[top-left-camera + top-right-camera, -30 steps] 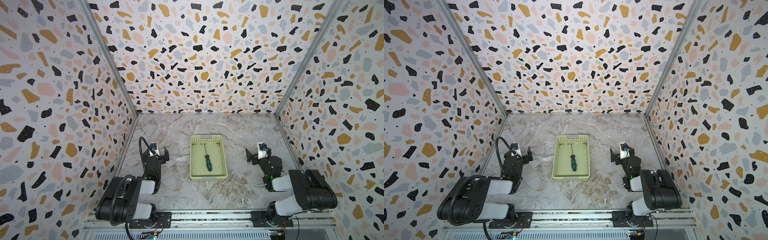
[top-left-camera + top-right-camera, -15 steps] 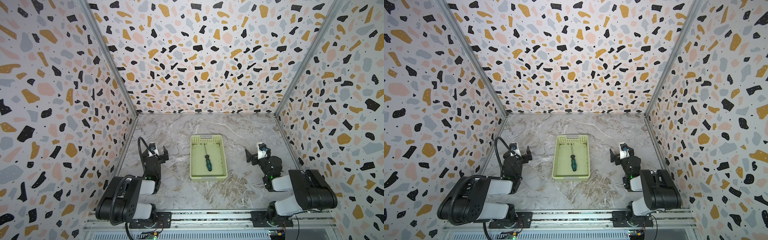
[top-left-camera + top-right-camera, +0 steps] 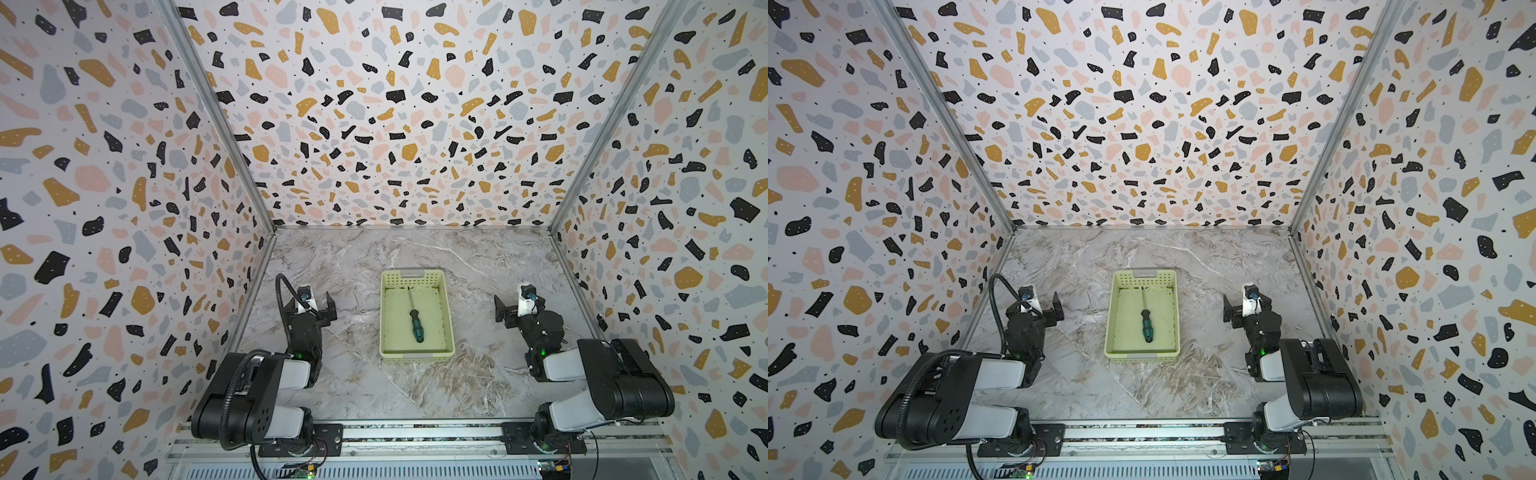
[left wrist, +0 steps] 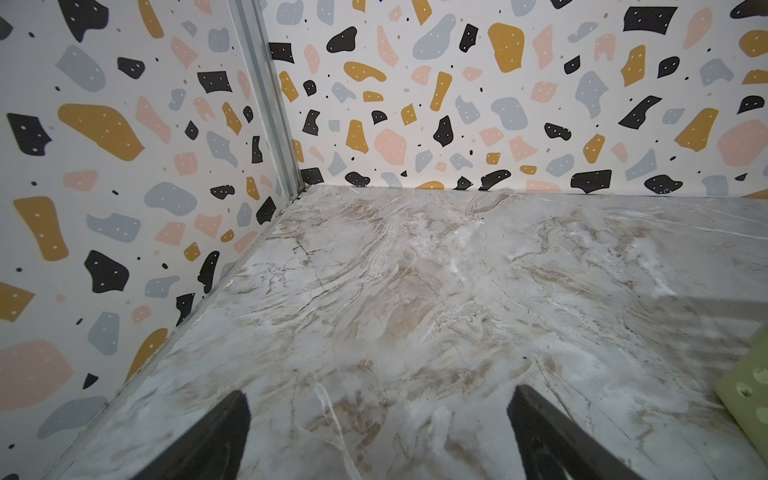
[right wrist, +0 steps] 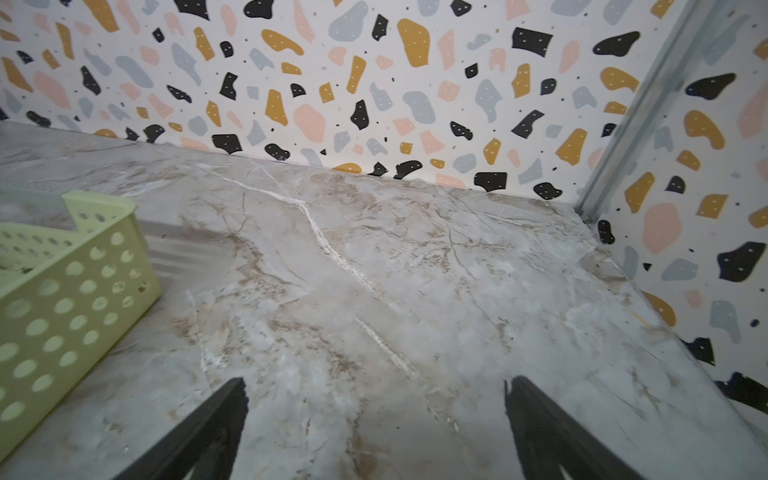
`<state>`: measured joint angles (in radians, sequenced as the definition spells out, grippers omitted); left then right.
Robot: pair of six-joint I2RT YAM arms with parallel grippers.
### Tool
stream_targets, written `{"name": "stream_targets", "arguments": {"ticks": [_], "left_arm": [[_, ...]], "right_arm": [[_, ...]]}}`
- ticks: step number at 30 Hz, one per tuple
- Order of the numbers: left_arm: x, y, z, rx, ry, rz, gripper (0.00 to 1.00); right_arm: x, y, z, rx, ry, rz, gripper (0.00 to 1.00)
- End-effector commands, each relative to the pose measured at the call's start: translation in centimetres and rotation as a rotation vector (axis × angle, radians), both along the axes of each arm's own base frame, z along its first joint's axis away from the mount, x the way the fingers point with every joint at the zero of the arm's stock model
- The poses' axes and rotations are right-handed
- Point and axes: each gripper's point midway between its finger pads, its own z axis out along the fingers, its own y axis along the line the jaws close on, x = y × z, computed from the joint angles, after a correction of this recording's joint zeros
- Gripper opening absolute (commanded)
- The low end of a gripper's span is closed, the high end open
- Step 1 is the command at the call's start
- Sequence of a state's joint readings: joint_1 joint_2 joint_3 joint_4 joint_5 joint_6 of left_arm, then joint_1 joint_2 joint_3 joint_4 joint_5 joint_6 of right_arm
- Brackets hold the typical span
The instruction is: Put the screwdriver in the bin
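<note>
The screwdriver, dark green and black handle with a thin shaft, lies flat inside the pale yellow-green bin at mid-table in both top views. Its shaft points to the back wall. My left gripper sits low to the left of the bin, open and empty. My right gripper mirrors it to the right of the bin, open and empty. In the left wrist view the gripper spans bare marble, with a bin corner at the edge. In the right wrist view the gripper also frames bare marble beside the bin's perforated wall.
Terrazzo-patterned walls close in the marble table on three sides. A metal rail with both arm bases runs along the front edge.
</note>
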<state>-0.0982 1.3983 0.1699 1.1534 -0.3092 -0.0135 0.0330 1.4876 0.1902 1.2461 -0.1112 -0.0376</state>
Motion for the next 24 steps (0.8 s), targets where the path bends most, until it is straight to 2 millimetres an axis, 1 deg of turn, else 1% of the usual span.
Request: {"name": "stream_targets", "arguments": {"ticks": [1,24], "left_arm": [[-0.04,0.31,0.97,-0.004,-0.046,0.021,1.00],[0.00,0.50,0.84,0.000,-0.040,0.042,1.00]], "right_arm": [[0.65,-0.86,0.51,0.018,-0.007,-0.063,0.99],[0.85,-0.60,0.42,0.000,-0.003,-0.074,0.99]]}}
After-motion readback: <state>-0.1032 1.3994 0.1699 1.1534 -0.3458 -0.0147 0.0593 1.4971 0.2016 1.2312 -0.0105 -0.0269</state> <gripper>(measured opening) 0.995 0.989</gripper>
